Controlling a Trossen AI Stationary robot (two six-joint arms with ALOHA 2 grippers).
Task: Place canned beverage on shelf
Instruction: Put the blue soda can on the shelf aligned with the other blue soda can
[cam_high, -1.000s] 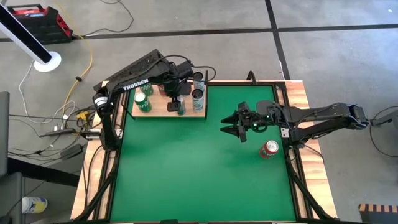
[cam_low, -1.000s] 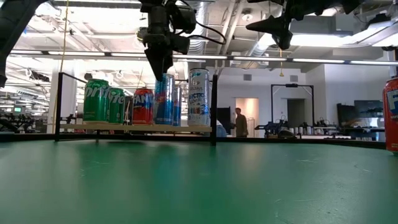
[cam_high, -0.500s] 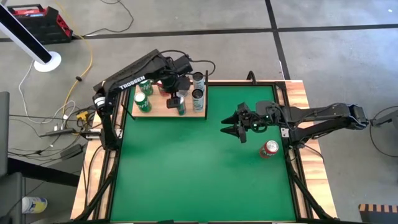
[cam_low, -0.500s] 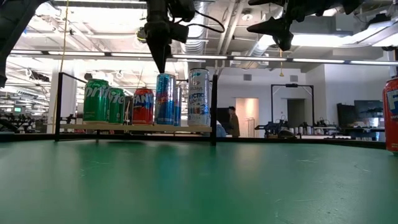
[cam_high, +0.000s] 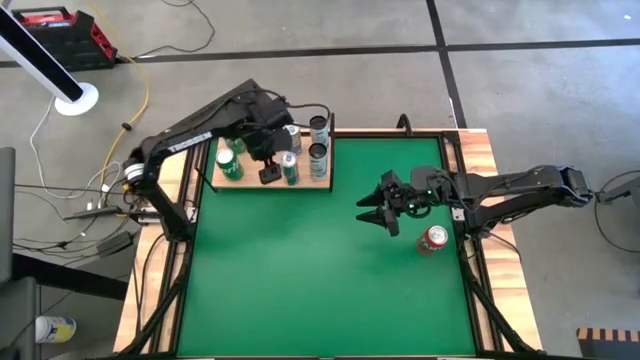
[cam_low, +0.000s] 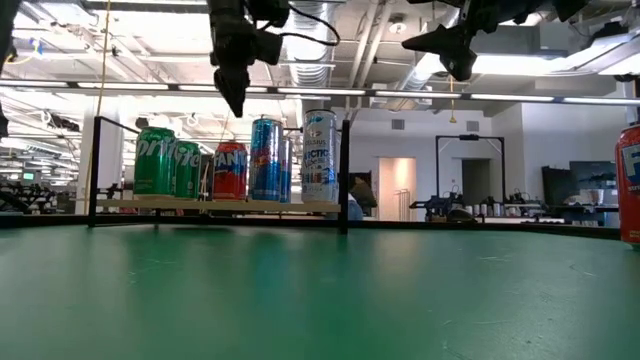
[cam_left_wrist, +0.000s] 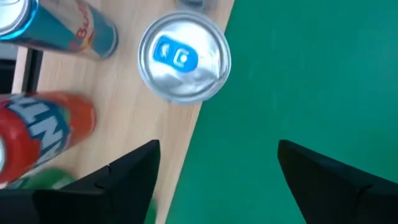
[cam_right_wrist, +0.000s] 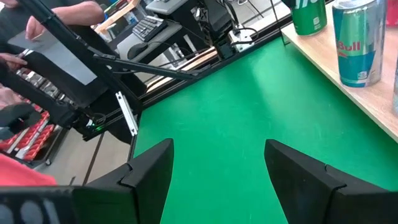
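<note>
One red can (cam_high: 432, 240) left on the desk — upright, at your right claw's (cam_high: 381, 212) five o'clock; that claw gapes wide, empty.

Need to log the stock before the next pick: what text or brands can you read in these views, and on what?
"Sprite", partly cut off: green can at the shelf end.
"Fanta": orange can on the shelf.
"Bull": slim blue-silver can on the shelf.
Tall white can: print too small to read.
Red can on the mat: label unreadable.

Two dark jointed arms (cam_high: 190, 135); black cables
</note>
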